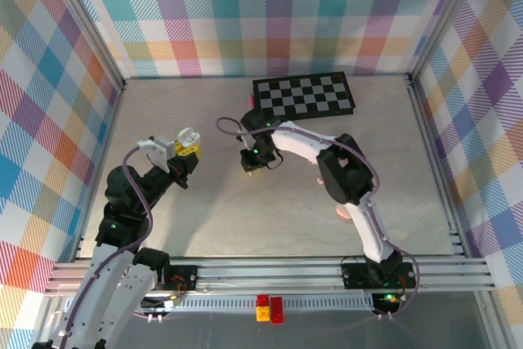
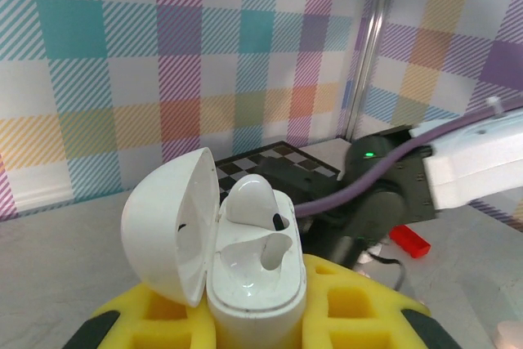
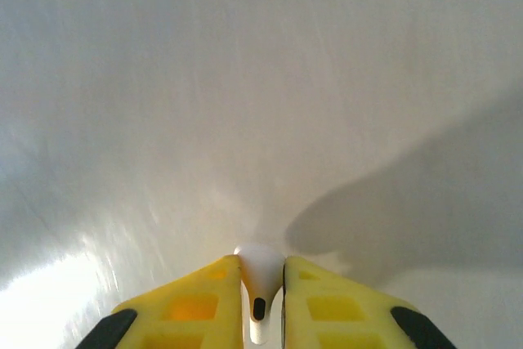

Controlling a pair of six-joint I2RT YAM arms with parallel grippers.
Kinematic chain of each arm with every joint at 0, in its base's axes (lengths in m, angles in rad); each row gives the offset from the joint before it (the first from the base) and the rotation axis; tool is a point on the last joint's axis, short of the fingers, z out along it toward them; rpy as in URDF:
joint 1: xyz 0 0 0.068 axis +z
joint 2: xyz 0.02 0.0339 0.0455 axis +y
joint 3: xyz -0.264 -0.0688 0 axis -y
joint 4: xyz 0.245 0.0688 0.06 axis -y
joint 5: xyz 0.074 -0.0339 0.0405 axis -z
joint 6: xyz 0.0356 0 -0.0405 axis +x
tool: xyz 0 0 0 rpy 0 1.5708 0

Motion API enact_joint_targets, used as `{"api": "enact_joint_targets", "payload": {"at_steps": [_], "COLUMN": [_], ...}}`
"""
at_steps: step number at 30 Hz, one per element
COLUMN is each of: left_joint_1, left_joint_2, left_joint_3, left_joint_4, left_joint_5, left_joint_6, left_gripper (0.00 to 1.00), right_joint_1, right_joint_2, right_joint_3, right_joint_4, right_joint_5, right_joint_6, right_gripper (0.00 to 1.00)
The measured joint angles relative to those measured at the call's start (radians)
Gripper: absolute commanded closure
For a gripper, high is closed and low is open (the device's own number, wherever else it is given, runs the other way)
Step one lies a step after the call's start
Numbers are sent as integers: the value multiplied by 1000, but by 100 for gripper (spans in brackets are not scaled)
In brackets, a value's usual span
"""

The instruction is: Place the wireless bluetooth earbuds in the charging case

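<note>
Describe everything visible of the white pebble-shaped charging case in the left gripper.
The glossy white plastic pebble-shaped charging case stands upright, clamped by the left gripper between its yellow fingers. Its hinged lid is swung open to one side. One white earbud sits in the far socket; the near socket is empty.

1. Left arm [image 1: 122, 202] is folding at the elbow, wrist raised; left hand [image 1: 187, 149] is pointing forward, clamping the charging case [image 2: 255, 288].
2. Right arm [image 1: 353, 179] is reaching forward-left, elbow bent; right hand [image 1: 251, 163] is pointing down, pinching an earbud [image 3: 260, 269].
</note>
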Motion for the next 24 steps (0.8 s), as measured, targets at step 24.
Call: {"api": "enact_joint_targets", "payload": {"at_steps": [24], "left_joint_1": [0], "left_joint_2": [51], "left_joint_3": [6], "left_joint_4": [2], "left_joint_5": [84], "left_joint_6": [4], "left_gripper": [96], "right_joint_1": [-1], "right_joint_2": [-441], "right_joint_3": [-656], "right_joint_4": [148], "right_joint_5": [69], "right_joint_6": [176], "right_gripper": [72]}}
